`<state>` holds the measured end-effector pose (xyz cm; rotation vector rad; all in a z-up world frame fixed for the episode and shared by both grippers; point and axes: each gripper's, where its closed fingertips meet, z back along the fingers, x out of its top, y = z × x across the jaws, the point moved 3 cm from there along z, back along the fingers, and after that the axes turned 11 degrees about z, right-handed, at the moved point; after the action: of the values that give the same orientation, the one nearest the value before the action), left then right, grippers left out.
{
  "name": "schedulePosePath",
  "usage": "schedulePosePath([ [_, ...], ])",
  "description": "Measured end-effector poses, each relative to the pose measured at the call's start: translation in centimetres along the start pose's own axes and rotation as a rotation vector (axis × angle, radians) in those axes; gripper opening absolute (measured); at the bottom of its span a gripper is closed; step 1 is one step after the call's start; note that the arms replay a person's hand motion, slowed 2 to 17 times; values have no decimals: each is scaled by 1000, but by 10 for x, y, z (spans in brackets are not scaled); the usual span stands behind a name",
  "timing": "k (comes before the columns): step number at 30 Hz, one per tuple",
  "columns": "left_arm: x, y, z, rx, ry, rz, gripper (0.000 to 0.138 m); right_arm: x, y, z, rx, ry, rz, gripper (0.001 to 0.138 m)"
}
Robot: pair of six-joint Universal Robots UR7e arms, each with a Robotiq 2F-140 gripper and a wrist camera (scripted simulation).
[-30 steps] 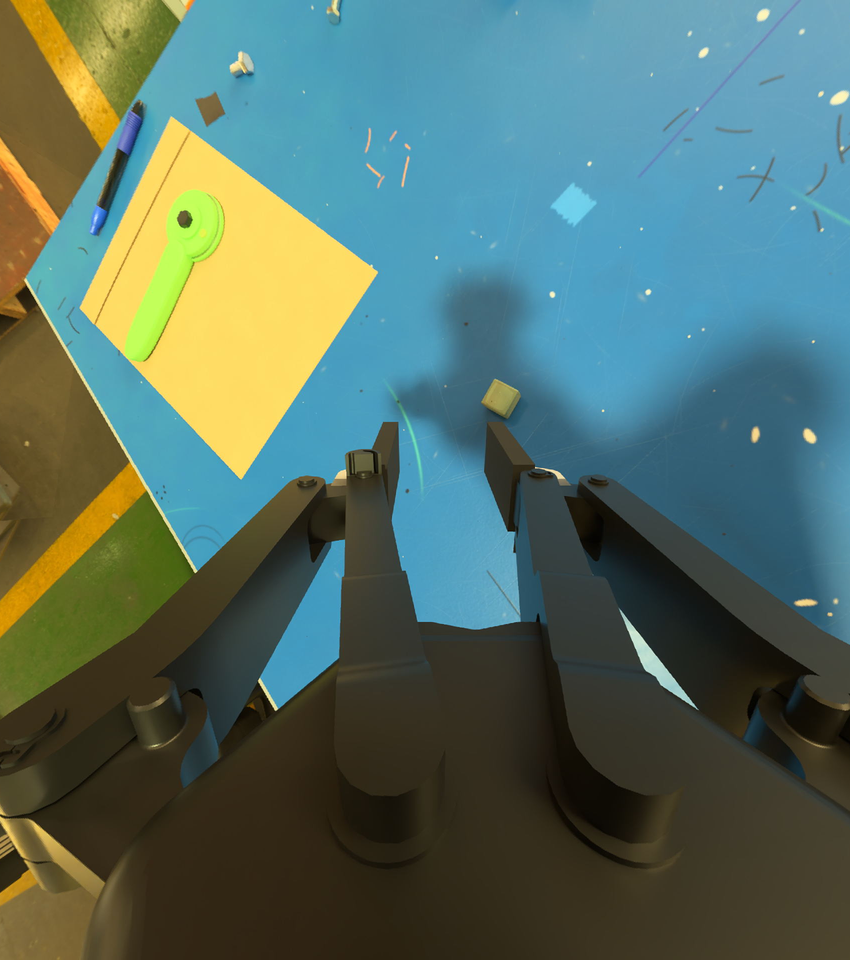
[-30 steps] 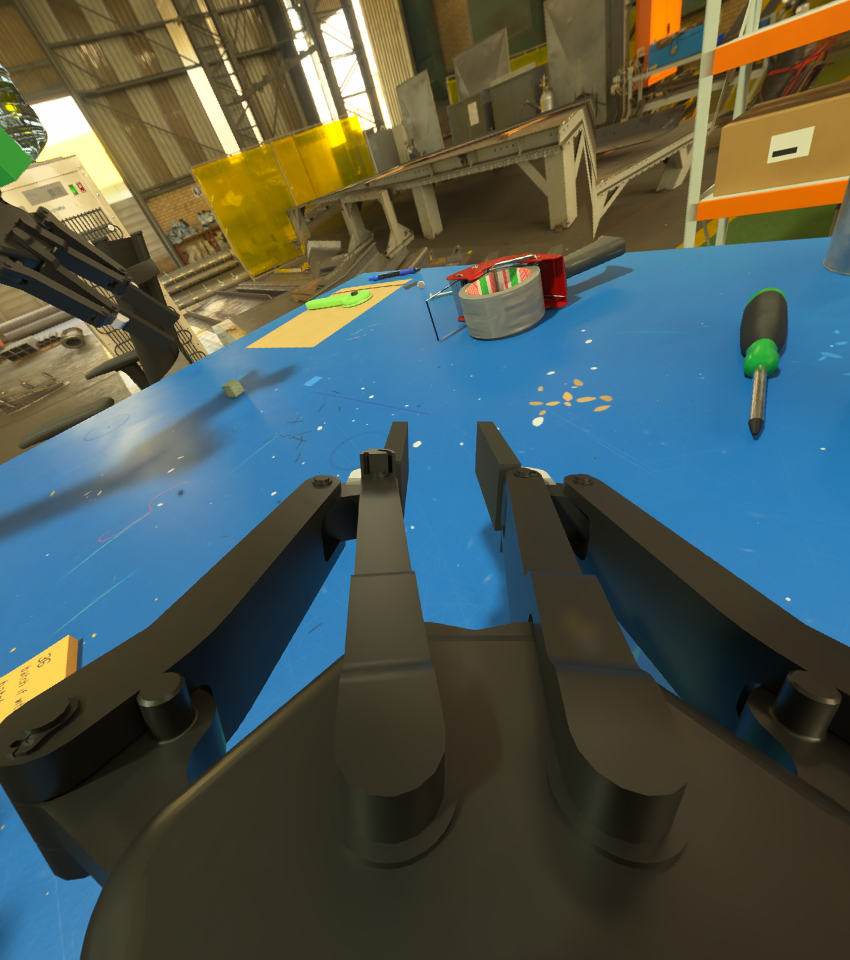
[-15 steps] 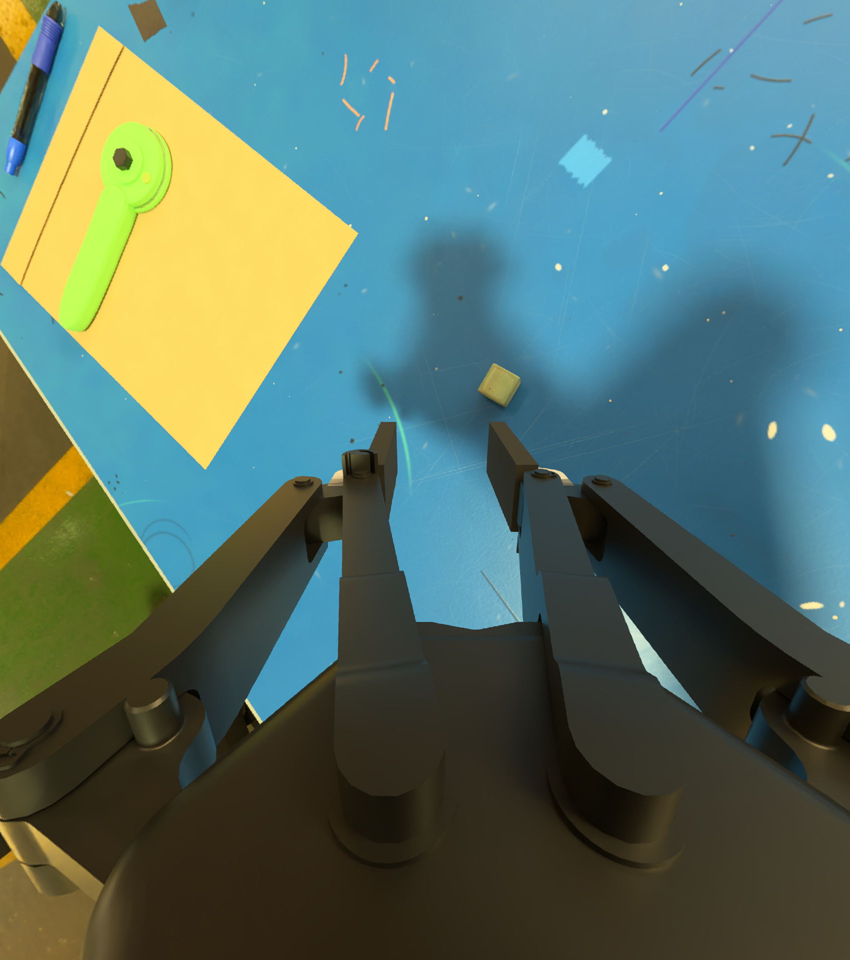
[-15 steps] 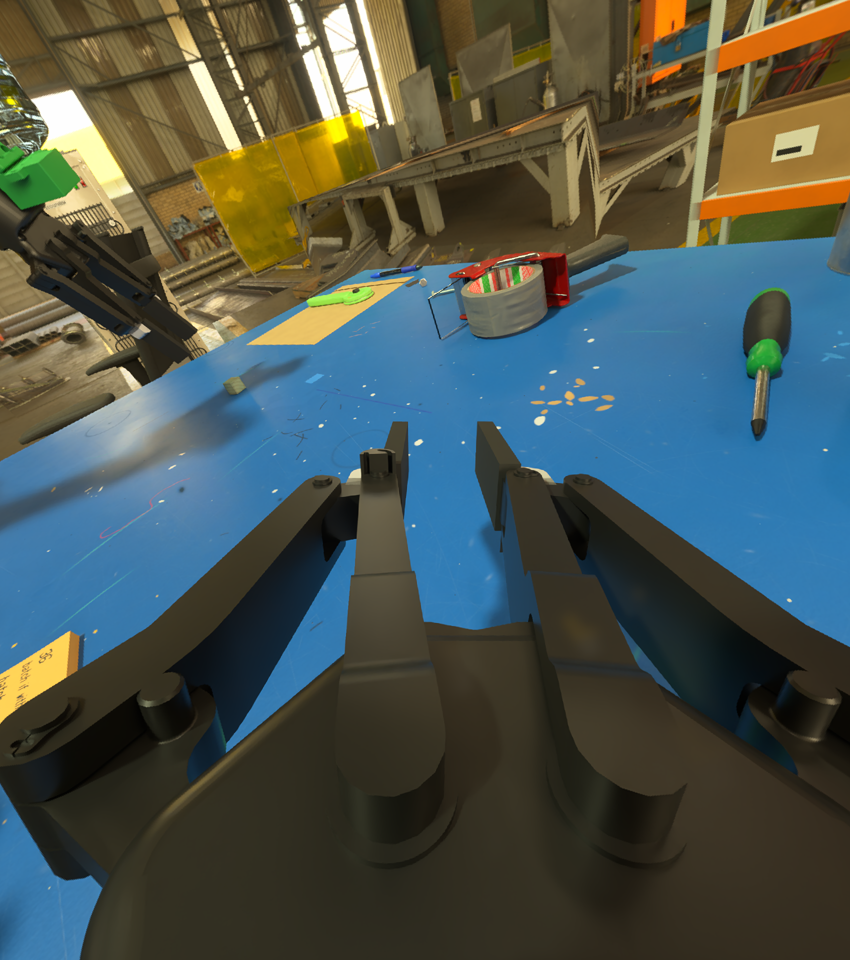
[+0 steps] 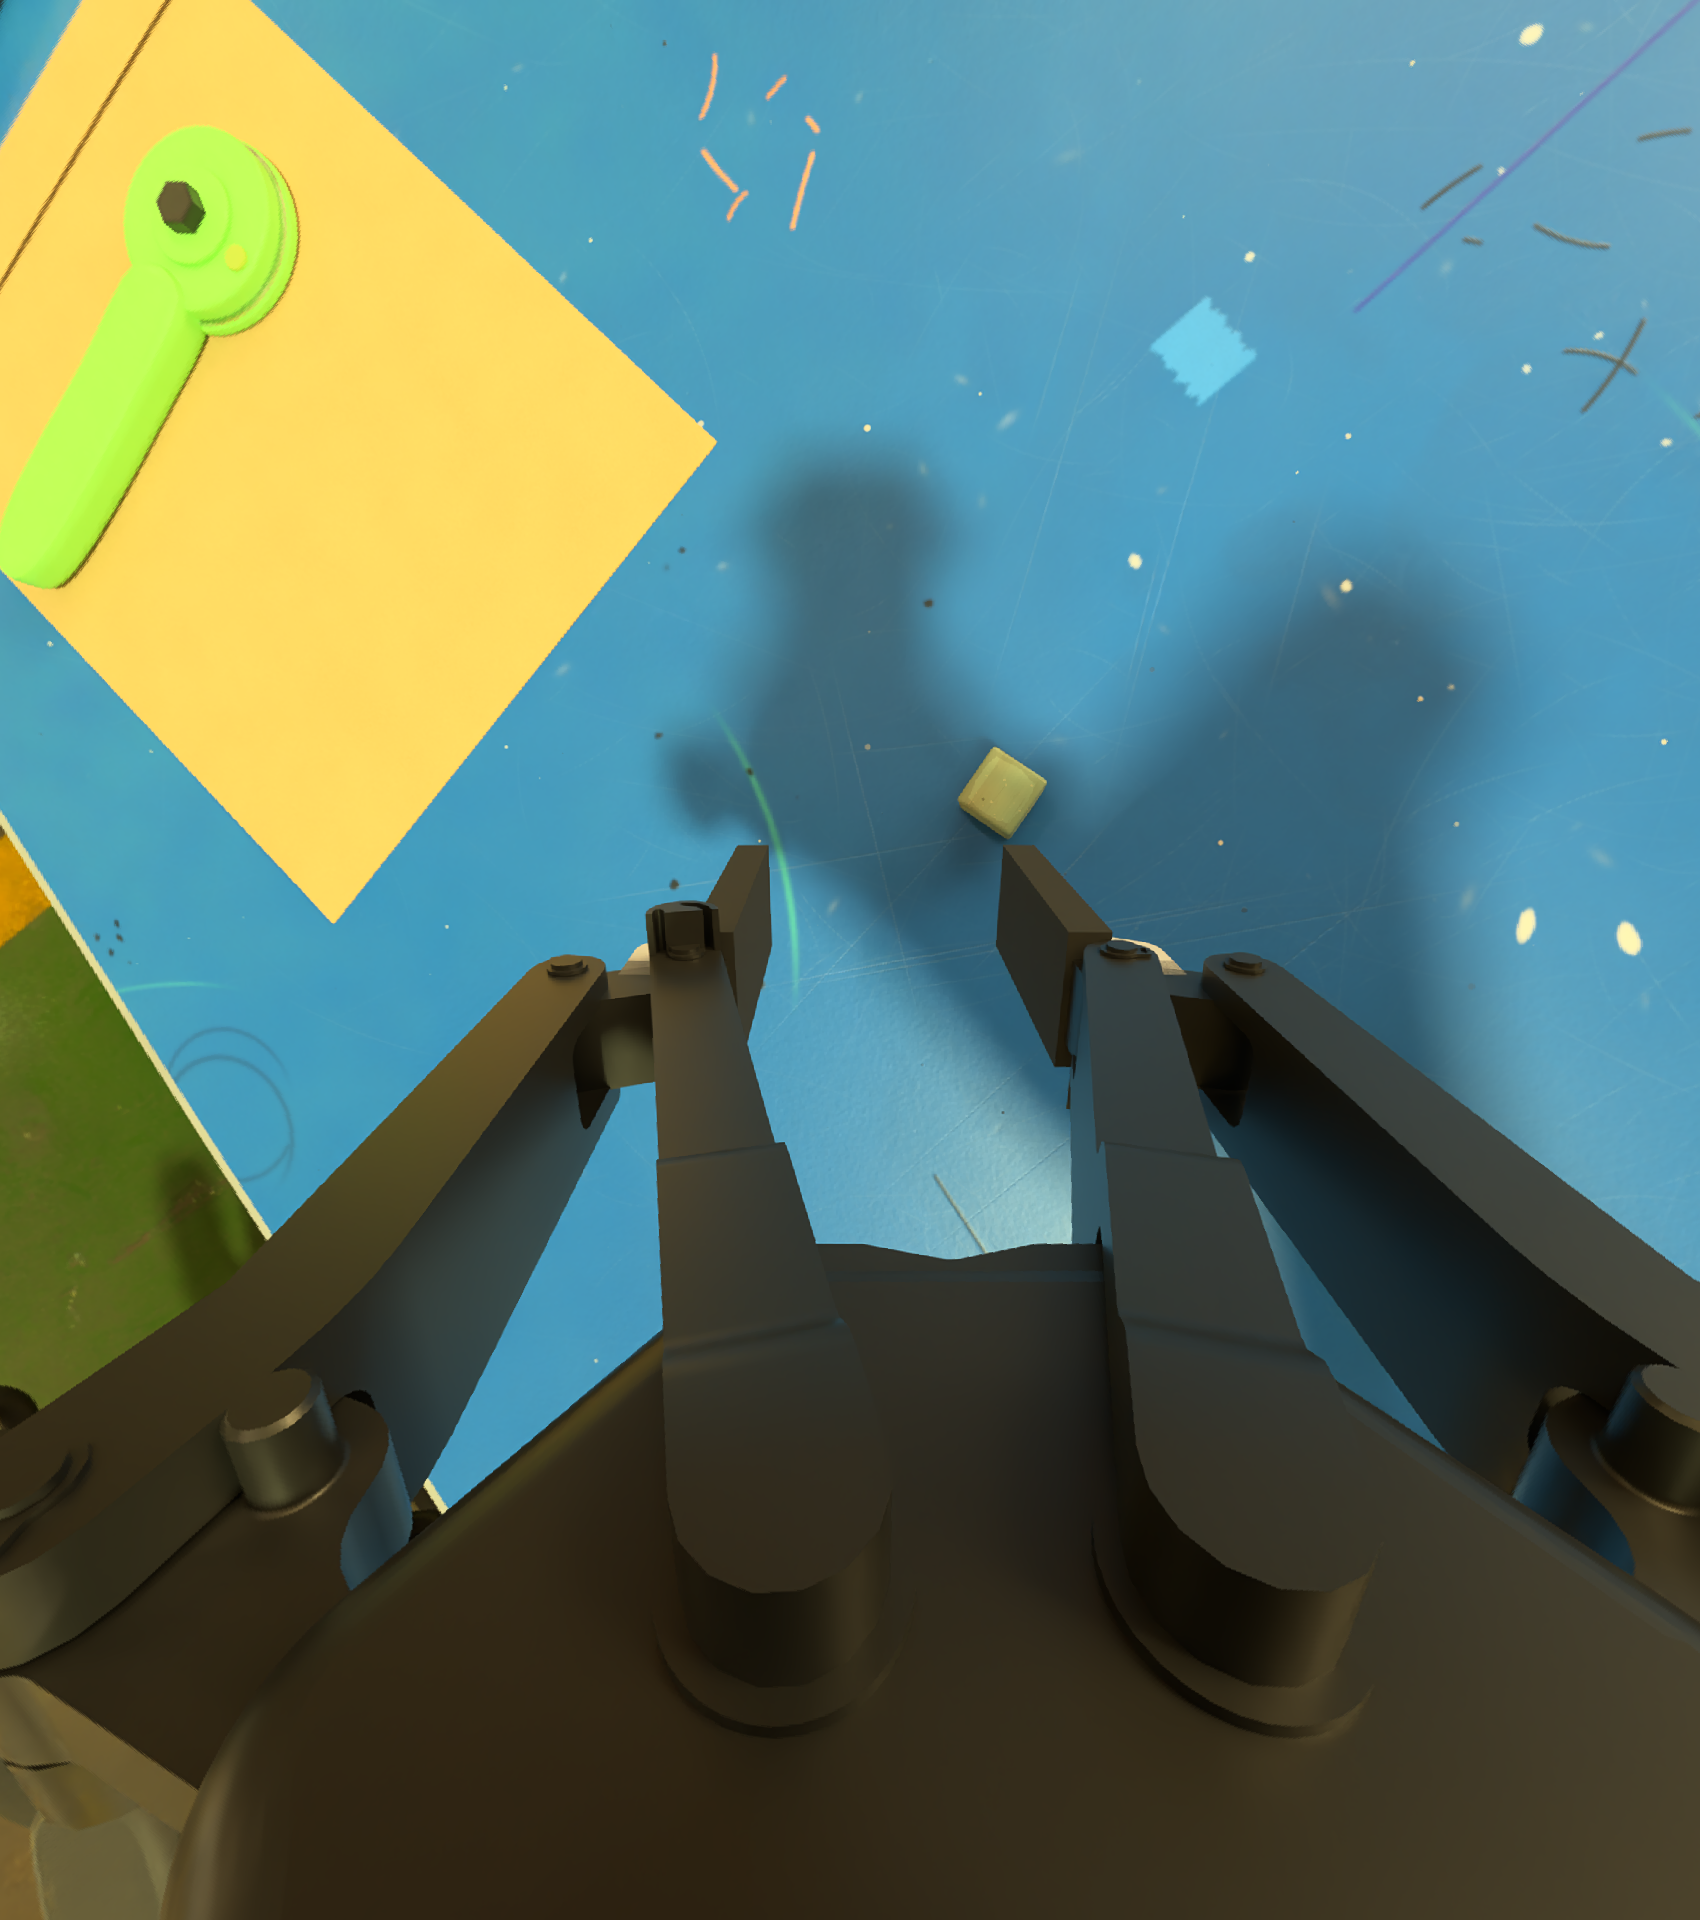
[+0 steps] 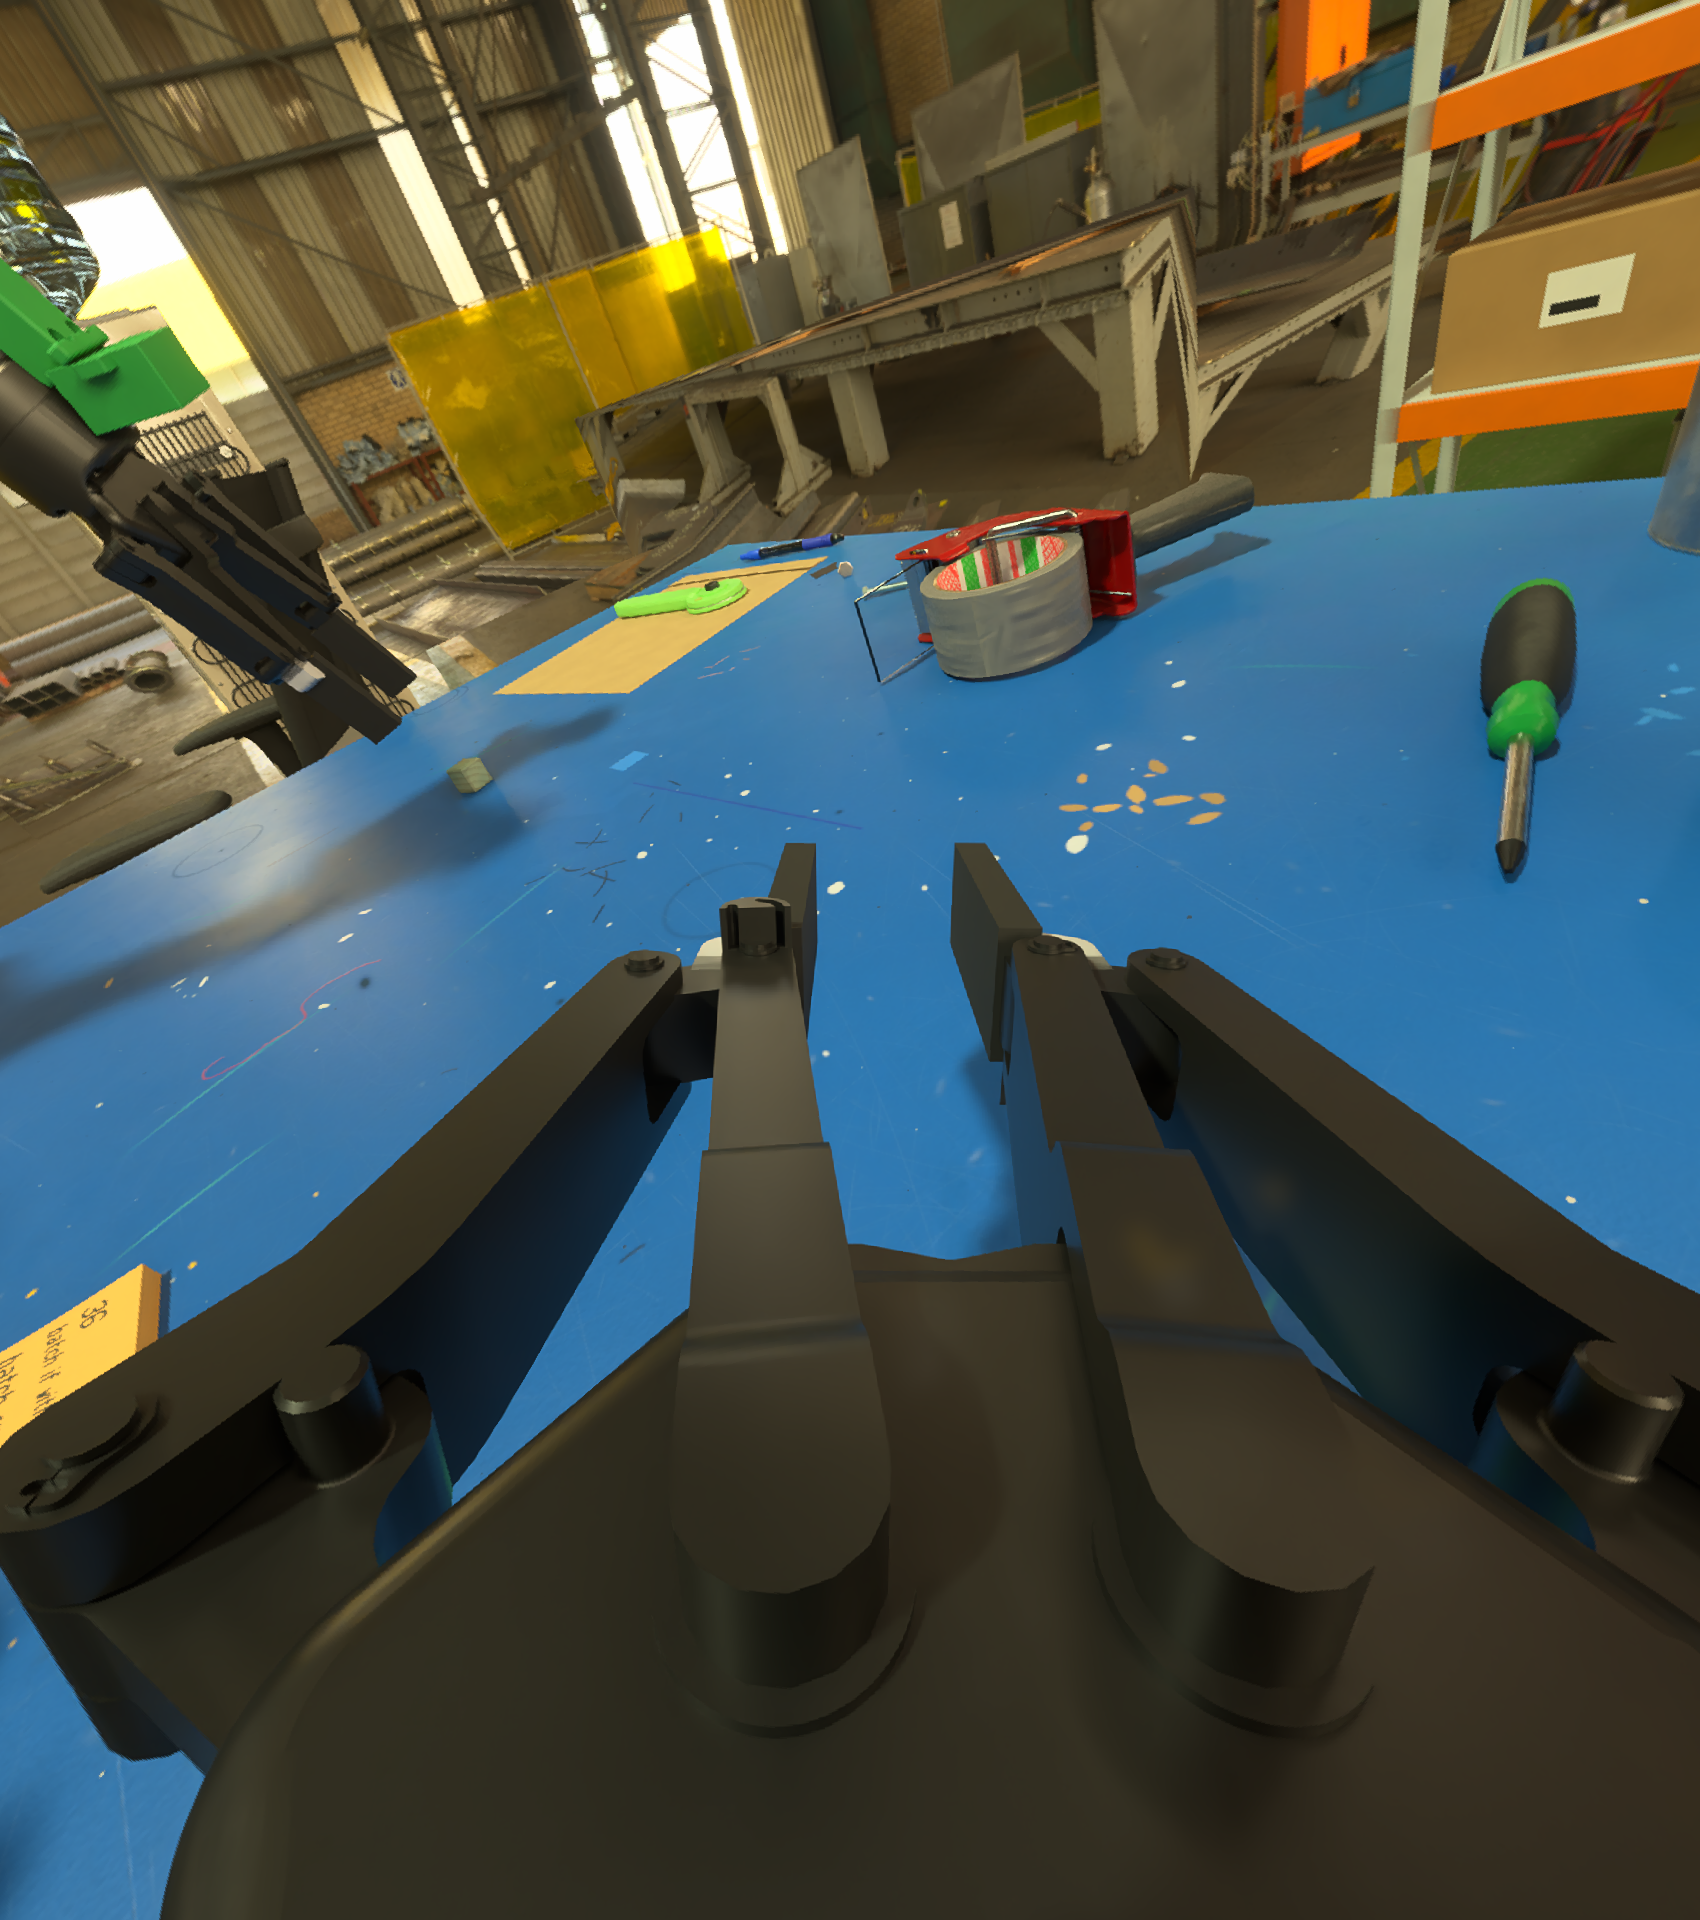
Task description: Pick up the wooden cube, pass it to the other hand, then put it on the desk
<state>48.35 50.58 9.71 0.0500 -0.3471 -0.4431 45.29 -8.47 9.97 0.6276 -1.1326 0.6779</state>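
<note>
1. Beside the yellow sheet, find the cube lying alone on the desk, well clear of the sheet's near corner.
2. Check the left gripper: it hangs above the desk with fingers spread wide and empty. The cube sits just beyond the right fingertip, untouched.
3. Check the right gripper: it is parted, empty, and well apart from the cube.
4. Expect the cube to be light, rigid and unlikely to break; being small, it may slip or pivot if pinched on its edges.
5. Turn the wrist to suit the cube's skew, then close on two opposite flat faces, leaving the other pair free for the handover.
</note>
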Motion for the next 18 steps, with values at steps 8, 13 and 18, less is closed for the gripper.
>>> schedulePosePath([
  [8, 0, 0, -6, -12, 21, 27, 64, -1, -1, 0, 4, 4, -7, 35],
  [13, 0, 1, -9, -9, 29, 33, 64, -1, -1, 0, 6, 6, -9, 35],
  [18, 0, 1, -10, -7, 32, 35, 65, -1, -1, 0, 5, 6, -9, 35],
])
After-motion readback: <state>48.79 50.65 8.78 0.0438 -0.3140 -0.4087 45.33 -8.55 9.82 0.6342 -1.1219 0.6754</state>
